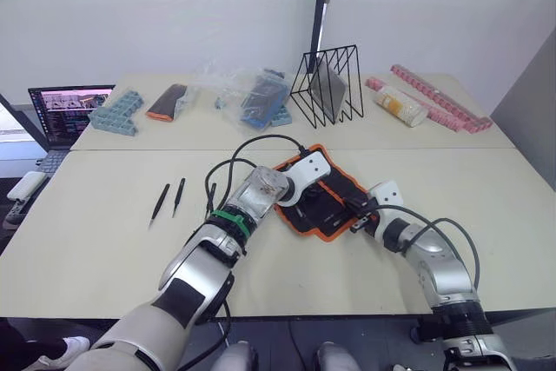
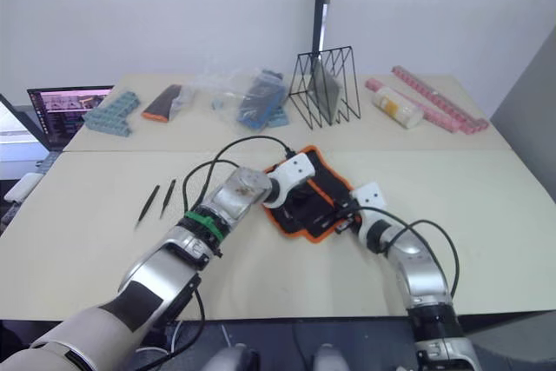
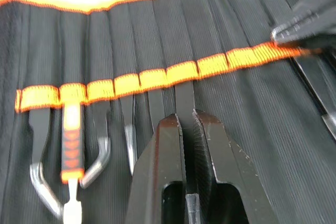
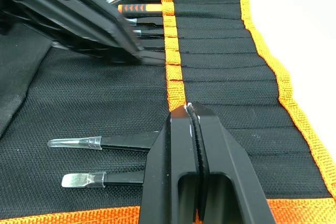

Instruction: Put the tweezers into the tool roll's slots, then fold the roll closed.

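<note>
The tool roll lies open on the table, black with orange edging and an orange middle stripe. My left gripper is shut on a slim black tweezer whose end sits in a slot under the stripe. Beside it, other slots hold several tools. My right gripper is shut, with its tips pressed on the orange stripe further along the roll, where two clear-capped tweezers sit in slots. Three loose tweezers lie on the table to the left of the roll.
Along the table's far side stand a black wire rack, plastic bags, a dark pouch with an orange end, blue blocks, a bottle and pink strips. A laptop sits at far left.
</note>
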### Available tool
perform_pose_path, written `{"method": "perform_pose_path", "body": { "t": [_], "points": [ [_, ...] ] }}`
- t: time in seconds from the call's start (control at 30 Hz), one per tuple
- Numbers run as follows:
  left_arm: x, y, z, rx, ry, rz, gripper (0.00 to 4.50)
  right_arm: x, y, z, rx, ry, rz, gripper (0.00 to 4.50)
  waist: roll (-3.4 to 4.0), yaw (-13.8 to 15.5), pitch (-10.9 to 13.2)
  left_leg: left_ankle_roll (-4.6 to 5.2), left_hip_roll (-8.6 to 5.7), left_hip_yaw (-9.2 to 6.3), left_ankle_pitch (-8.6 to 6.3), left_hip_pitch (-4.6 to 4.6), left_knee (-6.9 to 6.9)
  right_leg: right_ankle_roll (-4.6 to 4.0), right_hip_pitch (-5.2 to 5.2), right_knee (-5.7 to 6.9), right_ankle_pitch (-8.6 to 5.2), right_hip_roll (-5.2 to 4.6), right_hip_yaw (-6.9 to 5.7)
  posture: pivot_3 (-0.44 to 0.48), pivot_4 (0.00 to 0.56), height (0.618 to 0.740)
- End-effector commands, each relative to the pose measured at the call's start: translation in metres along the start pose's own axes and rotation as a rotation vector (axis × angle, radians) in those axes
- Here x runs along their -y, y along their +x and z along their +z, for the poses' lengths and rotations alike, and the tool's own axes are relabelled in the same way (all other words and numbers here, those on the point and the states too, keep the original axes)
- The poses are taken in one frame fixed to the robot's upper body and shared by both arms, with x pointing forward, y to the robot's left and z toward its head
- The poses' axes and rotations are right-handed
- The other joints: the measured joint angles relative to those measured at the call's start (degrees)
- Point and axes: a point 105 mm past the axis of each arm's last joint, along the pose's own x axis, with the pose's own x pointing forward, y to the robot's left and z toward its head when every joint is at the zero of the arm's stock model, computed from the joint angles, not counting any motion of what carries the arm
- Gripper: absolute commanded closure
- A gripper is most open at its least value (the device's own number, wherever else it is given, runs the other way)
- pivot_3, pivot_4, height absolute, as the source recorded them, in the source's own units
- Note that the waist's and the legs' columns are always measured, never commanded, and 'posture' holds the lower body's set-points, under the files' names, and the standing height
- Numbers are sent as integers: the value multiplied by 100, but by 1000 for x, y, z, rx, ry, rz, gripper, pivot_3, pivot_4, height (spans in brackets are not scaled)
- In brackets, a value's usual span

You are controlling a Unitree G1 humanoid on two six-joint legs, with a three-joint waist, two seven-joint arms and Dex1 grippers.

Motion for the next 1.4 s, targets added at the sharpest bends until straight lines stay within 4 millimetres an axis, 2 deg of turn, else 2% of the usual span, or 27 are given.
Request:
{"method": "perform_pose_path", "body": {
  "t": [0.03, 0.13, 0.23, 0.43, 0.5, 0.63, 0.77, 0.87, 1.0, 1.07, 1.13, 1.27, 1.33, 1.4],
  "points": [
    [-6, 6, 13, 41, 31, 72, 4467, -11, -2, -34, -115, 57, 19, 4500, -1, 0, 0, 0, 0, 0, 0, 0, 1, 0, 0, 0, 0, 0, 0, 0, 150, 740],
    [-4, 12, 12, 51, 23, 99, 4467, -15, -3, -42, -132, 67, 22, 4500, -2, -2, -1, 1, 1, 0, 0, 3, 1, 1, 3, 2, 0, 1, -1, 0, 150, 740],
    [4, 16, 7, 39, 11, 56, 4467, -16, -2, -45, -136, 73, 17, 4500, -7, -1, -5, 0, -1, 0, 0, 13, 4, 2, 16, 2, 0, 0, 0, 0, 150, 740],
    [0, 14, 5, 30, 12, 43, 4467, -21, 0, -48, -137, 81, 20, 4500, -18, -10, -15, 1, -1, 0, 0, 27, 4, 4, 29, 2, 0, 2, 0, 0, 150, 740],
    [-2, 10, 4, 34, -19, 14, 3620, -21, 0, -49, -138, 83, 15, 4500, -17, -29, -15, 1, 0, 0, 0, 27, 5, 4, 28, 3, 0, 3, 0, 0, 150, 740],
    [-15, -3, -10, 30, -57, -16, 2364, -22, 0, -56, -152, 105, 7, 4500, -16, -50, -16, 1, 6, 0, -1, 25, 4, 4, 21, 8, 0, 10, 0, 0, 150, 740],
    [-33, -26, -16, 63, -104, -40, 1002, -21, 1, -58, -153, 109, 5, 4500, -15, -81, -17, 1, 15, 0, -1, 25, 1, 4, 12, 21, -1, 18, 3, 0, 150, 740],
    [-51, -54, -13, 130, -145, -28, 16, -19, 1, -56, -141, 104, 1, 4500, -15, -92, -17, 1, 16, 0, -1, 24, 2, 4, 5, 33, -1, 18, 6, 0, 150, 740],
    [-80, -111, -20, 172, -146, 92, 16, -15, 1, -50, -107, 92, -3, 4500, -14, -125, -17, 1, 31, 0, -1, 23, 2, 4, 1, 39, -1, 20, 9, 0, 150, 740],
    [-87, -143, -27, 189, -169, 146, 16, -15, 1, -49, -103, 87, -1, 4500, -13, -146, -17, 0, 36, 0, -1, 23, -1, 4, -3, 41, -1, 20, 11, 0, 150, 740],
    [-92, -172, -43, 167, -200, 229, 16, -15, 2, -49, -98, 77, 2, 4500, -12, -142, -18, 0, 38, -3, -2, 24, -4, 4, -2, 40, -1, 20, 11, 0, 150, 740],
    [-92, -214, -77, 126, -261, 403, 16, -11, 4, -48, -95, 63, -10, 4500, -11, -98, -19, -2, 38, -5, -2, 36, -8, 4, 5, 36, 0, 17, 11, 0, 150, 740],
    [-89, -237, -98, 101, -262, 517, 16, -9, 6, -47, -90, 55, -18, 4500, -12, -102, -20, -3, 40, -3, -3, 40, -9, 2, 7, 34, 0, 17, 15, 0, 150, 740],
    [-78, -257, -121, 69, -340, 576, 16, -6, 5, -47, -85, 55, -31, 4500, -13, -100, -20, -9, 43, -2, -2, 47, -20, 1, 7, 34, 0, 16, 21, 0, 150, 740]
  ]
}}
